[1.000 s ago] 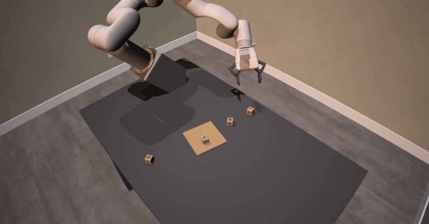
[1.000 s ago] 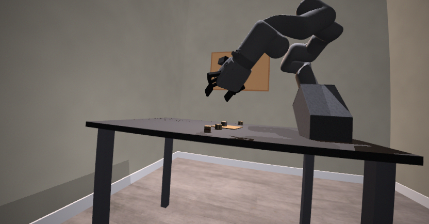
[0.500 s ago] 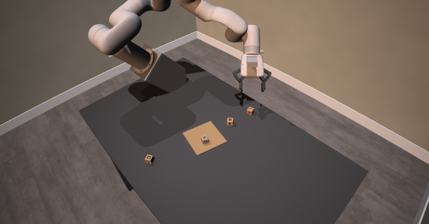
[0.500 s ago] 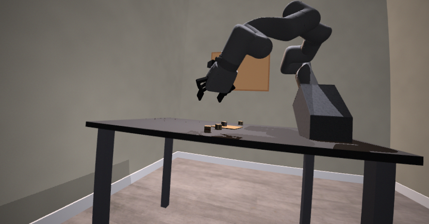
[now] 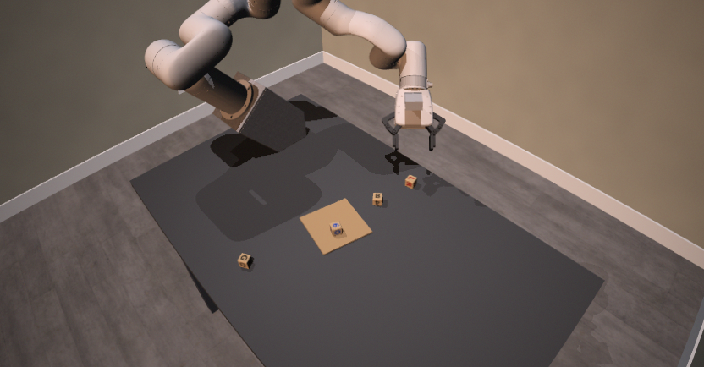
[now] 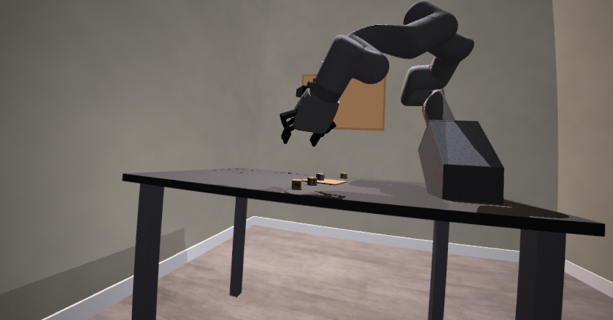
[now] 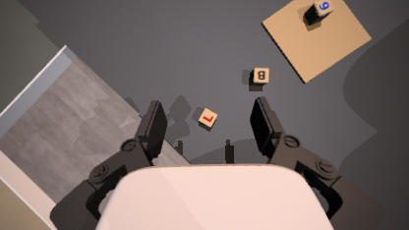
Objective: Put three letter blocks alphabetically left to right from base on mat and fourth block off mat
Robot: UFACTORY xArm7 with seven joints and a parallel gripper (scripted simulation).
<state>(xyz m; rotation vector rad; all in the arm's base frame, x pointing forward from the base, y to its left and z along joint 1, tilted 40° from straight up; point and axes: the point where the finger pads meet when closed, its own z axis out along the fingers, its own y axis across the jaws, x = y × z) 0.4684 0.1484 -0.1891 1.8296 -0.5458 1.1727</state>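
My gripper [image 5: 413, 148] [image 6: 299, 142] [image 7: 207, 110] is open and empty, high above the table. A block with a red L on top [image 5: 410, 181] [image 6: 296, 184] [image 7: 207, 118] lies near the table's edge; in the wrist view it shows between the fingers, far below. A block with a black B on top [image 5: 377, 198] [image 6: 312, 181] [image 7: 261, 76] lies between it and the mat. The tan mat [image 5: 355, 218] [image 6: 336, 182] [image 7: 305, 61] bears a block with a blue digit, 6 or 9, on top [image 5: 336, 227] [image 6: 320, 176] [image 7: 323, 7]. A block with a black G on top [image 5: 244, 260] [image 6: 343, 175] lies off the mat's other side.
The dark table [image 5: 442, 276] [image 6: 188, 178] carries the robot's base [image 5: 275, 118] [image 6: 471, 181] at one end. The arm's shadow falls across the table. Walls stand beyond the table, and a brown board [image 6: 364, 108] hangs on one.
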